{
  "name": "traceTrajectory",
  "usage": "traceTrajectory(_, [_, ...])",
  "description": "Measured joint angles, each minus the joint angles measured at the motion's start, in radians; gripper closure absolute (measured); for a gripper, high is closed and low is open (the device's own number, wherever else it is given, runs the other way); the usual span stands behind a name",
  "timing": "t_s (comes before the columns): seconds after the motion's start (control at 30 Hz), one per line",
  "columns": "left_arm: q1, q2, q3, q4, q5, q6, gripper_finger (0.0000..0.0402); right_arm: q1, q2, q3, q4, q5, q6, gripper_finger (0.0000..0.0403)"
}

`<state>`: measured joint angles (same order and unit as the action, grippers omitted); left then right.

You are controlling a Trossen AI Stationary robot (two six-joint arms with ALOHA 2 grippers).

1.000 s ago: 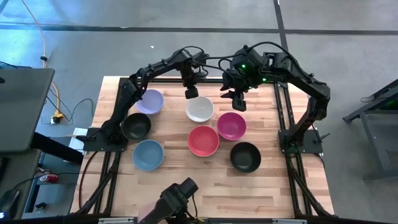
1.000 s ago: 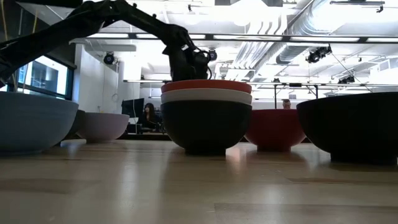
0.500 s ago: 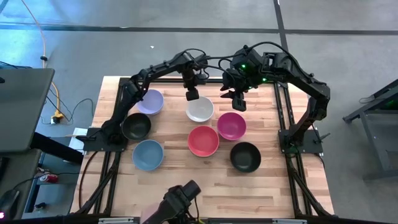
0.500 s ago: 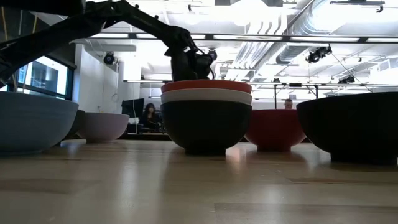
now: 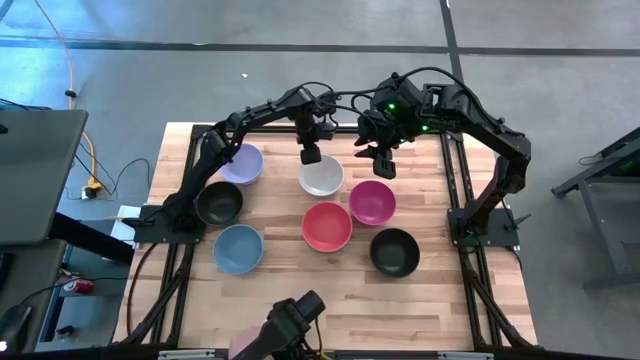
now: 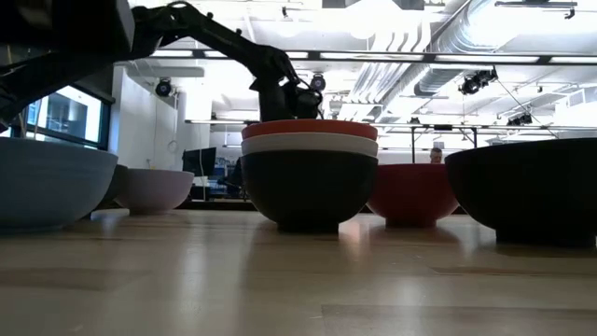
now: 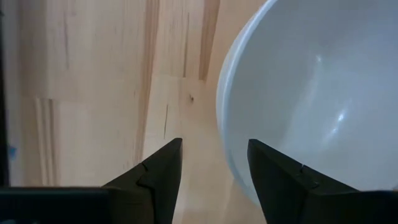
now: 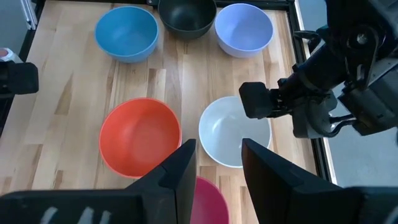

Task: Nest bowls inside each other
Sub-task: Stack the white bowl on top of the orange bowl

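Note:
Seven bowl spots show on the wooden table in the high view: lavender bowl (image 5: 240, 163), black bowl (image 5: 218, 203), blue bowl (image 5: 238, 248), white bowl (image 5: 322, 178), red bowl (image 5: 327, 226), magenta bowl (image 5: 372, 202) and a second black bowl (image 5: 394, 251). In the low view the red rim (image 6: 310, 129) sits nested above a white rim and a dark bowl. My left gripper (image 7: 214, 165) points down, open, low over the white bowl's (image 7: 311, 93) far-left rim, one finger over the inside and one outside. My right gripper (image 8: 217, 165) hangs open and high over the table's far side.
Black frame rails (image 5: 455, 190) run along the table's left and right sides. A dark camera mount (image 5: 290, 320) stands at the near edge. Bare wood lies near the front edge (image 5: 330, 300).
My left gripper has sunk a little toward the white bowl's far-left rim. The bowls have stayed where they were.

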<state>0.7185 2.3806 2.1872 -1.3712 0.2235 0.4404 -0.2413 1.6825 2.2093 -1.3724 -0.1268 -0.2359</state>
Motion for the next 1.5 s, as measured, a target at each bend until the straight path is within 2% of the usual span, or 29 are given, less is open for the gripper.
traceTrajectory(0.4, [0.002, 0.021, 0.0, -0.003, 0.009, 0.01, 0.0289, 0.0, 0.0, 0.0, -0.007, 0.0, -0.013, 0.0284])
traceTrajectory(0.7, [0.011, 0.021, 0.0, -0.022, 0.021, 0.055, 0.0394, 0.0, 0.0, 0.0, 0.001, 0.0, -0.019, 0.0284])
traceTrajectory(0.97, [0.025, 0.021, 0.005, -0.036, 0.034, 0.061, 0.0398, 0.0, 0.011, 0.002, 0.002, 0.0, -0.029, 0.0284])
traceTrajectory(1.13, [0.032, 0.021, 0.058, -0.1, 0.026, 0.062, 0.0399, -0.001, 0.025, 0.002, 0.008, 0.0, -0.036, 0.0284])
traceTrajectory(1.3, [0.026, 0.021, 0.165, -0.202, 0.023, 0.061, 0.04, -0.008, 0.032, 0.002, 0.008, 0.0, -0.052, 0.0284])
traceTrajectory(1.5, [-0.026, -0.044, 0.17, -0.196, 0.025, 0.071, 0.0401, -0.014, 0.032, 0.002, 0.007, 0.0, -0.076, 0.0284])
